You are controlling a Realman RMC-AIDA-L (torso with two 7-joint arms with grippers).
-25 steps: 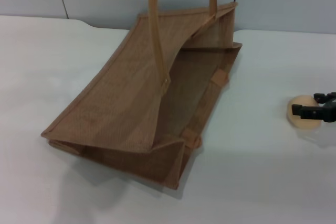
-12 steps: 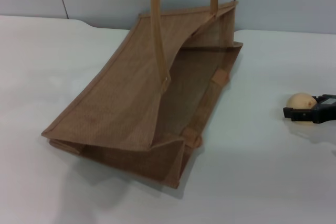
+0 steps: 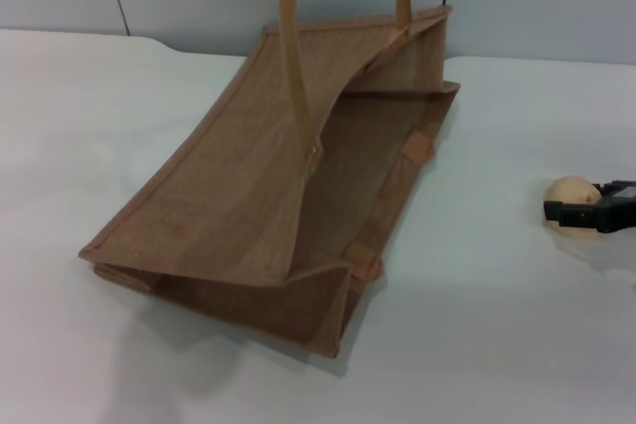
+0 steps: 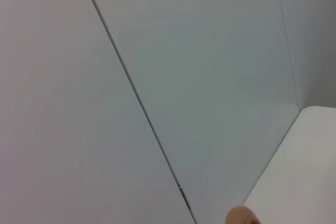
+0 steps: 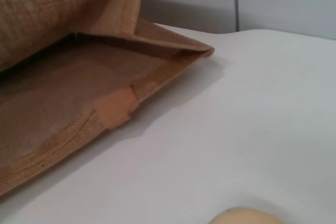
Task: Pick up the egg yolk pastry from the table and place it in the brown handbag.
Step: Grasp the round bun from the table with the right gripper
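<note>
A large tan-brown woven jute handbag point(image 3: 268, 196) lies mid-table on the white table point(image 3: 477, 345); at its three o'clock, well apart, sits the small round pale egg yolk pastry point(image 3: 569, 198), the black right gripper point(image 3: 596, 212) touching it.

Grey wall panels point(image 4: 210, 66), table corner point(image 4: 304, 182)

You've got even, soft overhead light, bright across the white worktop point(image 3: 517, 345), no hard glare. The brown handbag point(image 3: 238, 196) throws a diffuse shadow toward you along its near edge, and its open inside reads darker. Faint shadow sits under the egg yolk pastry point(image 3: 570, 192) and the right pincer point(image 3: 581, 208). Your head view is slightly soft overall. In your right wrist view the pastry is blurred at the frame edge; the bag weave is sharper. Your left wrist view is flat, grey, low contrast.
</note>
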